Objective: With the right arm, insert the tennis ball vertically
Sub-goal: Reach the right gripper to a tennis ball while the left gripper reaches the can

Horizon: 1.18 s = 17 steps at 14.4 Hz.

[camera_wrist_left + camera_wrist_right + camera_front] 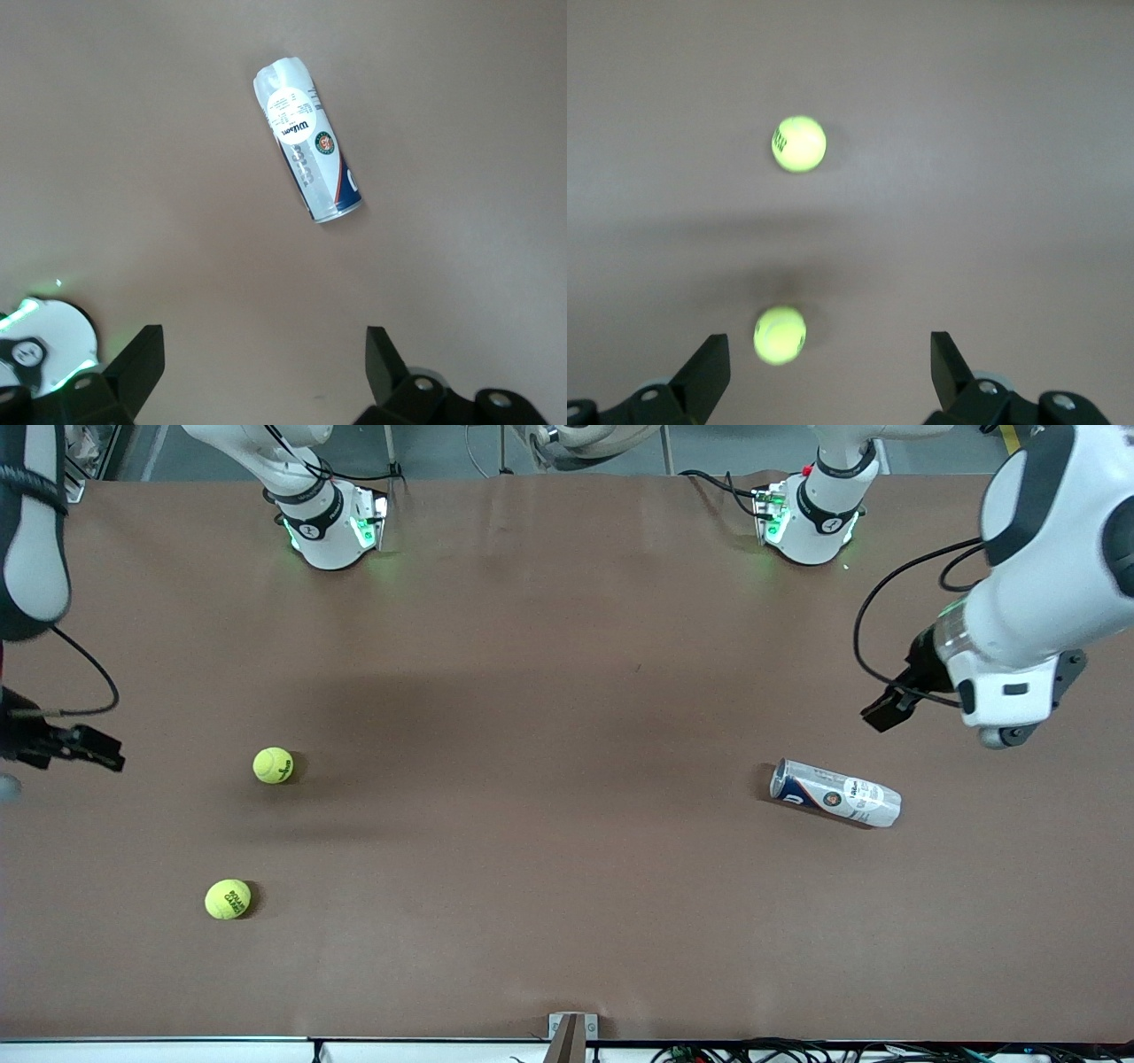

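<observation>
Two tennis balls lie on the brown table (567,646) toward the right arm's end, both bright yellow-green and fuzzy with dark printed lettering. One tennis ball (273,765) sits farther from the front camera; the other ball (228,899) lies nearer to it, well apart from the first. Neither is touched by anything. The right gripper (830,367) hangs in the air over that end of the table at its edge, its black fingers (709,367) spread wide with nothing between them; in the right wrist view both balls show on the table below it.

Toward the left arm's end, a tennis ball can (834,793) lies on its side, a clear tube with a white and dark blue label and a round logo. The left gripper (266,367) is up in the air over the table near the can, farther from the front camera than it, fingers likewise spread wide and empty.
</observation>
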### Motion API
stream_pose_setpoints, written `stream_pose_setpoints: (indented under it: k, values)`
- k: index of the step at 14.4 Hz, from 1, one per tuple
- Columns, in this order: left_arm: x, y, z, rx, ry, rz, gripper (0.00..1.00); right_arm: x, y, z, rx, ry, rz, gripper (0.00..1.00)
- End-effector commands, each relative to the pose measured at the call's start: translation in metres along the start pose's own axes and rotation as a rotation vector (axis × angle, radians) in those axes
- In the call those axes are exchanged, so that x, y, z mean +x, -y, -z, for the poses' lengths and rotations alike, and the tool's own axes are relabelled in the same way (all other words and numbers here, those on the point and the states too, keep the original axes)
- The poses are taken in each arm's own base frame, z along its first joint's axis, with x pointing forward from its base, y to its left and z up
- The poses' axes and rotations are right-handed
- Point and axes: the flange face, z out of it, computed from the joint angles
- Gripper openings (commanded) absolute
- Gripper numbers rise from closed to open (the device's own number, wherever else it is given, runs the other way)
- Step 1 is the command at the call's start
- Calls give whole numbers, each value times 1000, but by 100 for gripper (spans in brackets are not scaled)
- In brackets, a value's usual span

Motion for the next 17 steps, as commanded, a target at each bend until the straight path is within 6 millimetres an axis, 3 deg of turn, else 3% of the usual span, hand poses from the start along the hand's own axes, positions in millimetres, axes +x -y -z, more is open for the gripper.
stream_pose_setpoints:
  k: [1, 5, 9, 12, 17]
  values:
    - [-10, -23, -19, 47, -89, 108, 100, 26, 11, -48, 8, -53, 3, 100]
    - [-15, -52, -62, 101, -180, 228, 100, 49, 30, -116, 57, -136, -80, 100]
    - [-16, -66, -112, 131, -291, 309, 100, 60, 46, -197, 87, -228, -117, 100]
    - [-13, -59, -150, 97, -319, 314, 100, 60, 51, -224, 98, -243, -137, 100]
    - [22, -35, -199, 24, -401, 407, 100, 58, 50, -257, 86, -271, -145, 100]
